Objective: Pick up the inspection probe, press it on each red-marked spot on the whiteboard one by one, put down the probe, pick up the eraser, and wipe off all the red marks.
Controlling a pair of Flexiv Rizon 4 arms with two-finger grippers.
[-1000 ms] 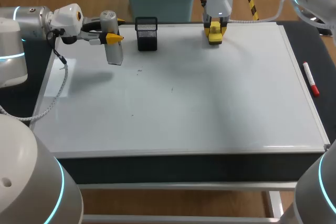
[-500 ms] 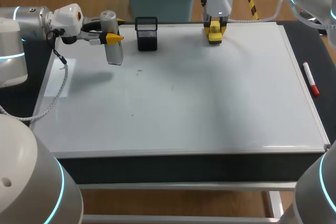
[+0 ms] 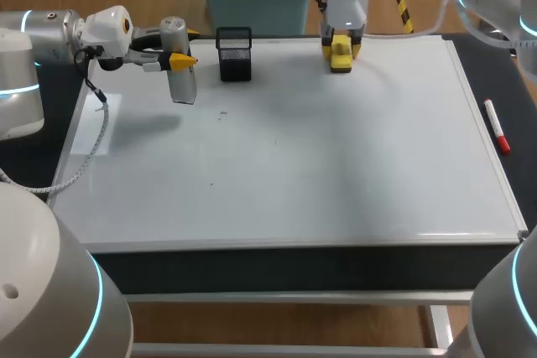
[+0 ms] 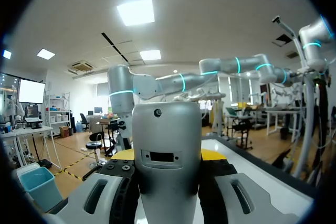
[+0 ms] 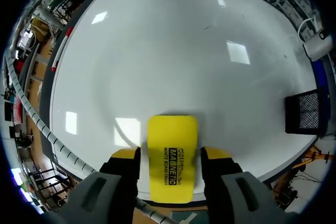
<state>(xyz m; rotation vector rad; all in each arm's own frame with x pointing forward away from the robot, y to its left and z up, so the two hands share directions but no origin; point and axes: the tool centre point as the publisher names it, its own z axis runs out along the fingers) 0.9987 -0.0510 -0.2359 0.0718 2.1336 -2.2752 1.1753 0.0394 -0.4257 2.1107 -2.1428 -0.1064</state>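
over on the left, the left end effector (image 3: 180, 46) is clamped on the probe (image 3: 183, 81), a silver cylinder hanging tip-down over the far left corner of the whiteboard (image 3: 336, 165), one yellow tip on each side of it. in the left wrist view the probe (image 4: 167, 156) fills the middle and hides nearly everything ahead of the fingers. just beside it, toward the middle, a black mesh cup (image 3: 234, 54) stands upright at the board's far edge, apart from the probe. across at the far edge, right of the middle, the right end effector (image 3: 341, 46) points straight down with its fingers opening around the yellow eraser (image 3: 341, 58). the right wrist view shows it plainly: the eraser (image 5: 172, 156) sits between the fingers (image 5: 125, 157), both yellow tips standing clear of its long sides, the white surface spreading out ahead. the eraser rests on the board. the mesh cup (image 5: 303, 111) shows off to one side in that view, well apart from the eraser. the board carries a few small dark specks (image 3: 222, 111) left of centre; their colour cannot be told. a red marker (image 3: 497, 126) lies on the dark bench (image 3: 520, 106) just past the board's right edge, and a coiled cable (image 3: 96, 136) from the left arm droops over the board's left edge.
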